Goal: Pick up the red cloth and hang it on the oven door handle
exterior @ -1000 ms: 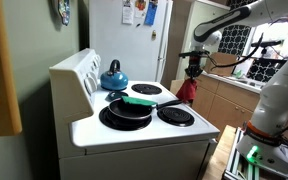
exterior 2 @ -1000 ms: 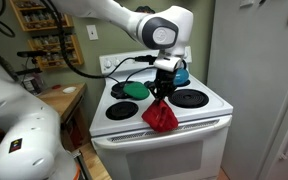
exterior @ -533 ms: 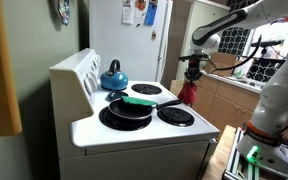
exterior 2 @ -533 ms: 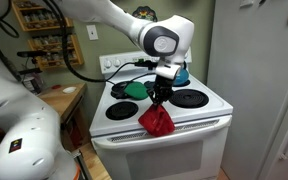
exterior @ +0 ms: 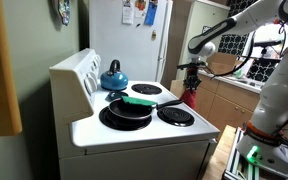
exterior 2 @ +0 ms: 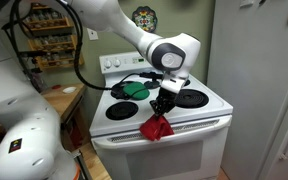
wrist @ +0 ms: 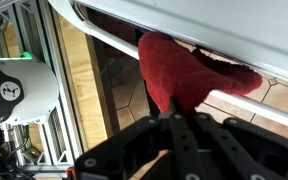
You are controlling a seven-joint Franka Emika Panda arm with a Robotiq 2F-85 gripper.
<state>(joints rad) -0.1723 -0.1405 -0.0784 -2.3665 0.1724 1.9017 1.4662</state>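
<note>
The red cloth [exterior 2: 157, 127] hangs limp from my gripper [exterior 2: 164, 105], just in front of the white stove's front edge, at the level of the oven door handle [exterior 2: 199, 127]. It also shows in an exterior view [exterior: 191, 96] beyond the stove. In the wrist view the cloth [wrist: 180, 71] fills the middle, pinched between my fingertips, and lies across the white handle bar [wrist: 254, 105]. My gripper [wrist: 176, 108] is shut on the cloth.
A blue kettle [exterior: 113, 76] stands at the stove's back. A black pan [exterior: 130, 108] holds a flat green thing [exterior: 139, 101]. Black burners [exterior 2: 191, 97] lie on the cooktop. A fridge [exterior: 134, 40] stands behind and a wooden counter [exterior 2: 54, 103] stands beside the stove.
My gripper has moved down with the red cloth, bringing it from above the stove's front edge to the oven door handle.
</note>
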